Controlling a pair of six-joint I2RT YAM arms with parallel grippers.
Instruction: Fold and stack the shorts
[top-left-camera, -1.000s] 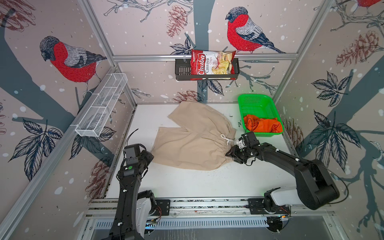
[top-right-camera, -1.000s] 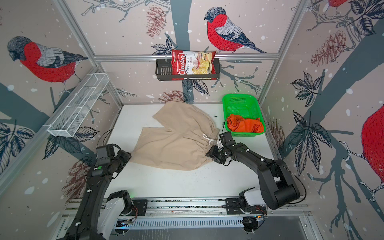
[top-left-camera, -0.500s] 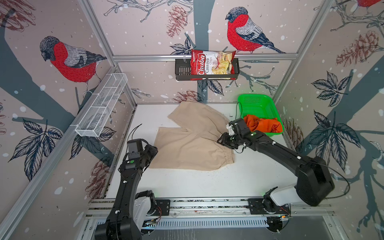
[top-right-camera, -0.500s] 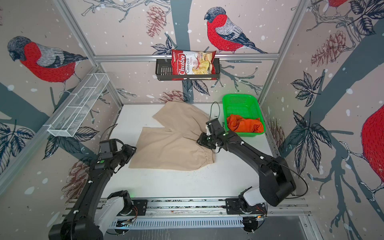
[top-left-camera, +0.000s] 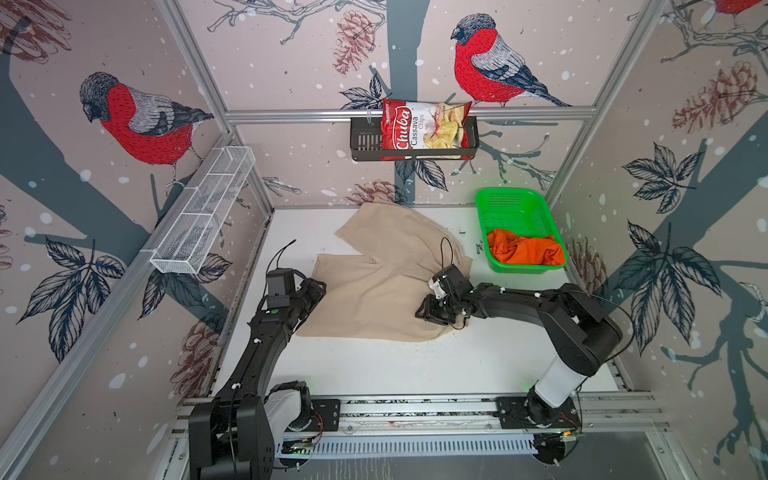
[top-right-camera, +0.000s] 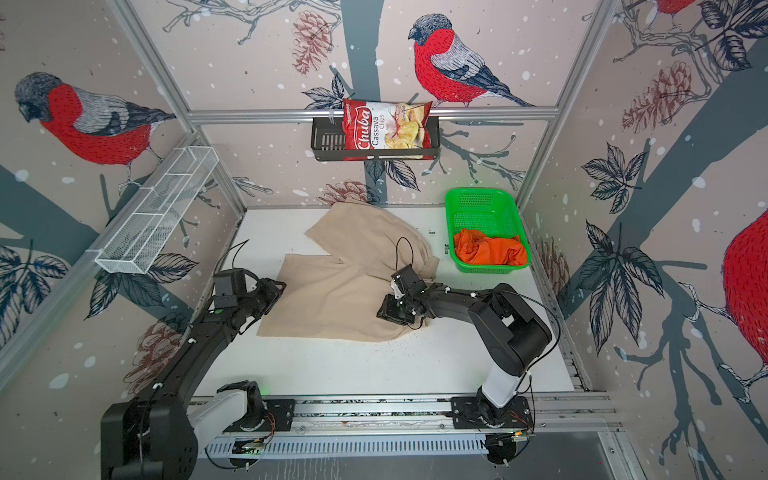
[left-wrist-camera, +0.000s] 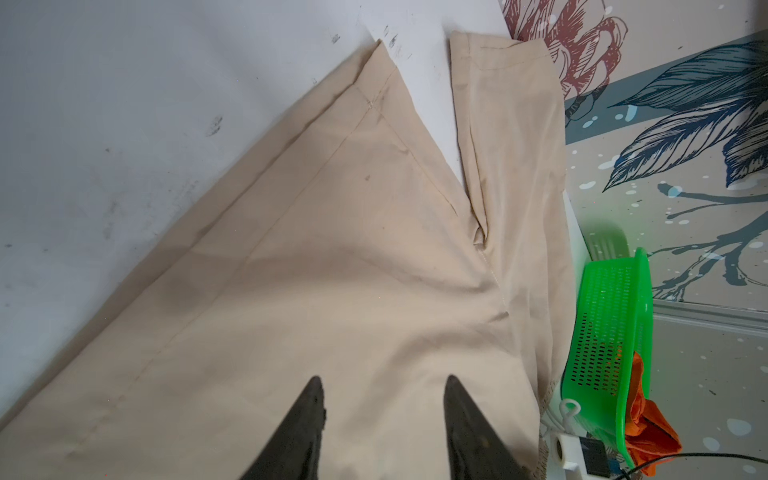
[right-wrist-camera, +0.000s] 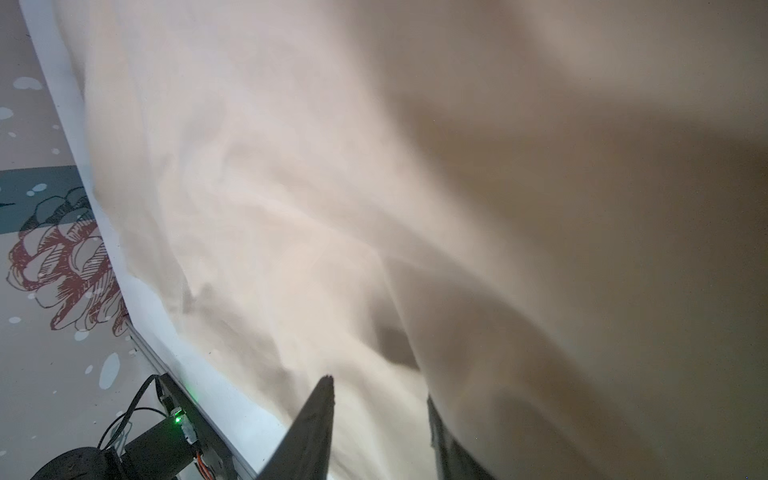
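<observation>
Starting on the left, the wire rack (top-left-camera: 199, 216) on the wall is well out of the way. Our left claw (left-wrist-camera: 384, 380) hangs spread over the leg hem of the beige shorts (top-left-camera: 374, 291). They lie mostly flat on the tabletop (top-left-camera: 374, 365), with one leg pointing at the back wall and the other at that claw. We reckon the step is folding this pair in half. If so, the left side should pin its edge while the waist side comes across, hems lined up and fabric kept taut. At the waist, the right claw (right-wrist-camera: 380, 390) is buried in cloth. Fabric drapes over one finger and it's blurry, so we can't tell if it's pinching or not. Further right, the orange shorts (top-left-camera: 523, 251) sit bunched in the green basket (top-left-camera: 484, 216), which is near the waist edge, so a wide swing could clip it.
</observation>
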